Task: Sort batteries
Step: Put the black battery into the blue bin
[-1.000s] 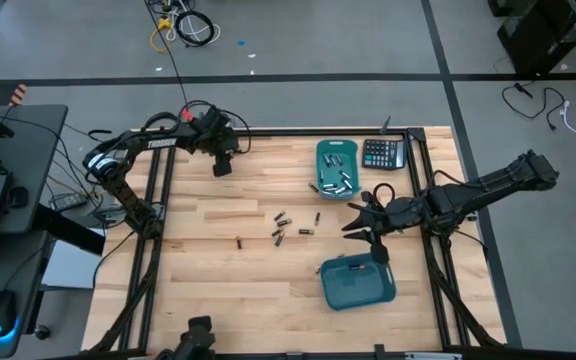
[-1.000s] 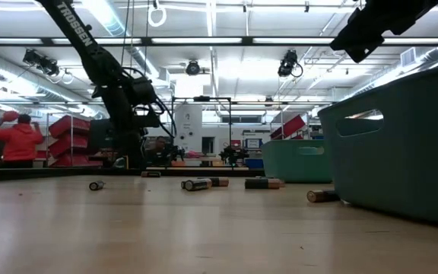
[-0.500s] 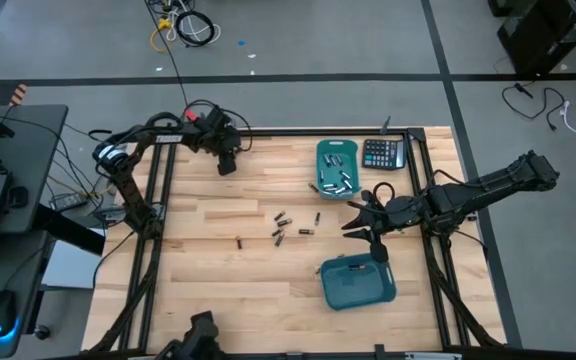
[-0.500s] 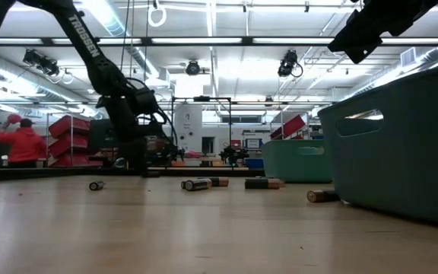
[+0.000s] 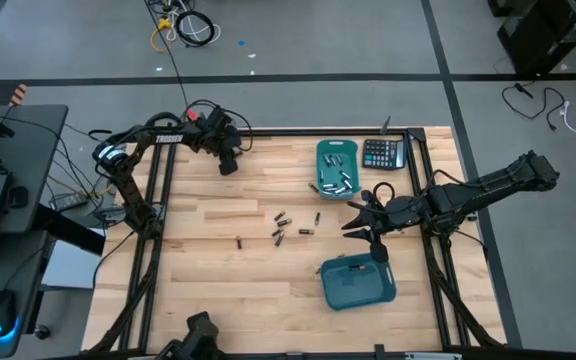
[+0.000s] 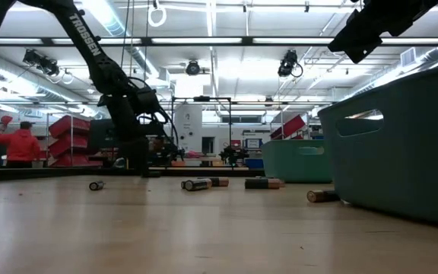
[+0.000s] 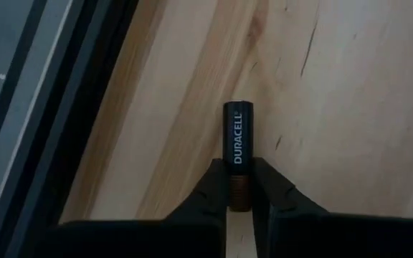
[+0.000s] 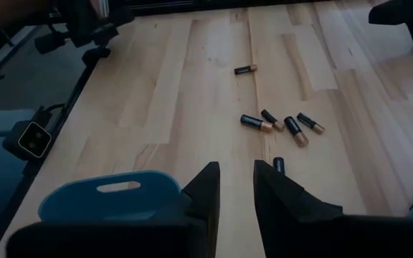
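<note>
While the right gripper [image 8: 235,188] is held slightly parted above the near bin [image 5: 358,284], a Duracell battery [image 7: 236,147] is clamped by the left gripper [image 7: 238,192] at the table's [image 5: 218,290] far left.

A: Where does the top camera sit?
B: Above the table [image 5: 218,290], looking straight down, far enough off to take in both arms and the floor around.
A: And the low one?
B: At tabletop height, level across the wood into the room; a teal bin [image 6: 401,144] fills its right side, very close.
A: The wrist cameras?
B: The left one looks closely at the table edge. The right one sits higher, sharing the scattered batteries [image 8: 282,123] with the overhead view.
</note>
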